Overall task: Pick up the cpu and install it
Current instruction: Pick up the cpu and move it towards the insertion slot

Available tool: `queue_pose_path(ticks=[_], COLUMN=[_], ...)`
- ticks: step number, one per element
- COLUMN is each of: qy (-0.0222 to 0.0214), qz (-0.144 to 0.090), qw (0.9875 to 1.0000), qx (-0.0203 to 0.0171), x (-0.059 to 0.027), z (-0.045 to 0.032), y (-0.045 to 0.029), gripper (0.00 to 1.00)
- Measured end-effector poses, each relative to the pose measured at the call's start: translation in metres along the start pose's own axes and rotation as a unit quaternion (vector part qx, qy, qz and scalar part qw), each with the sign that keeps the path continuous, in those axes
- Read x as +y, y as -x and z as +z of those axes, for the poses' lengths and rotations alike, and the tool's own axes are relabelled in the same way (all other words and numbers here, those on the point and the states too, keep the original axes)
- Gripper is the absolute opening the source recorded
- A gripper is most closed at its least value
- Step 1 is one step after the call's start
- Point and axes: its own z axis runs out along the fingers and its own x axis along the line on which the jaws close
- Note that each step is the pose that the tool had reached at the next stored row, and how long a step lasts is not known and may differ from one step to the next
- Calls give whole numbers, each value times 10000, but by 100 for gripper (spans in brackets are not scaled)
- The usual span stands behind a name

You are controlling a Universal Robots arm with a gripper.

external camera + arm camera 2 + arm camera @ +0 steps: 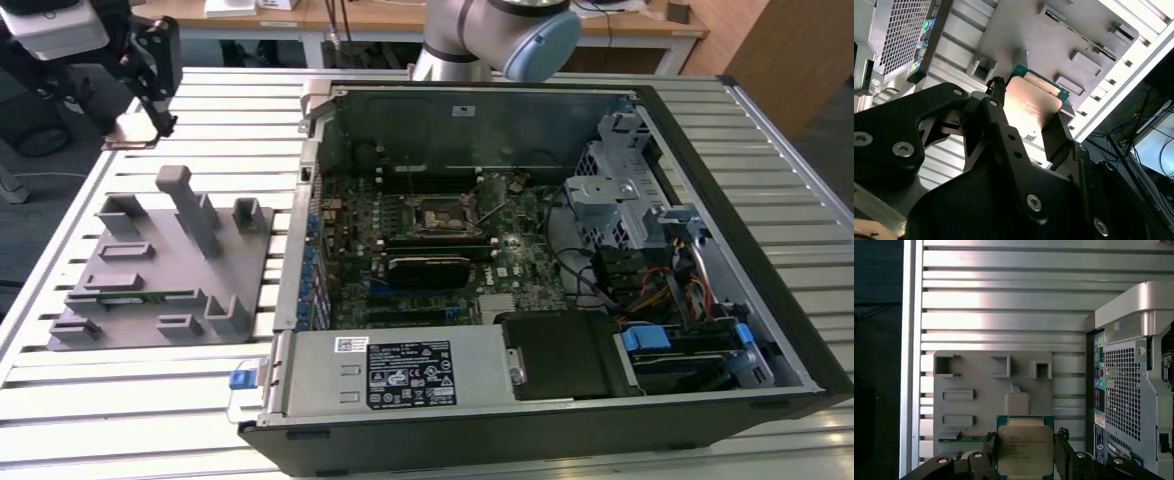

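This looks like a robotics lab or test workshop. A slatted aluminium counter (pixel 200 110) carries an opened desktop computer case (pixel 467 130) and a grey moulded fixture plate (pixel 150 265). A robot arm (pixel 494 35) rises at the exterior view's upper middle, and wooden desks (pixel 374 15) line its top edge. Loose cables (pixel 1149 115) hang in the second wrist view.

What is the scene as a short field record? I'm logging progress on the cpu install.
claw: shut on two opposite edges of the cpu
cpu: metal top facing both wrist views, held over the grey fixture tray
memory stick: green, lying in the tray
socket: on the board inside the open case, apart from the claw
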Motion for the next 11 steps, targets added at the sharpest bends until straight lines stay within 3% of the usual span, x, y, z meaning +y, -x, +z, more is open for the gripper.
queue_pose_path(ticks=[11], qy=[0], qz=[0], qw=[10000], qx=[0], x=[2], z=[3], y=[223], gripper=[54])
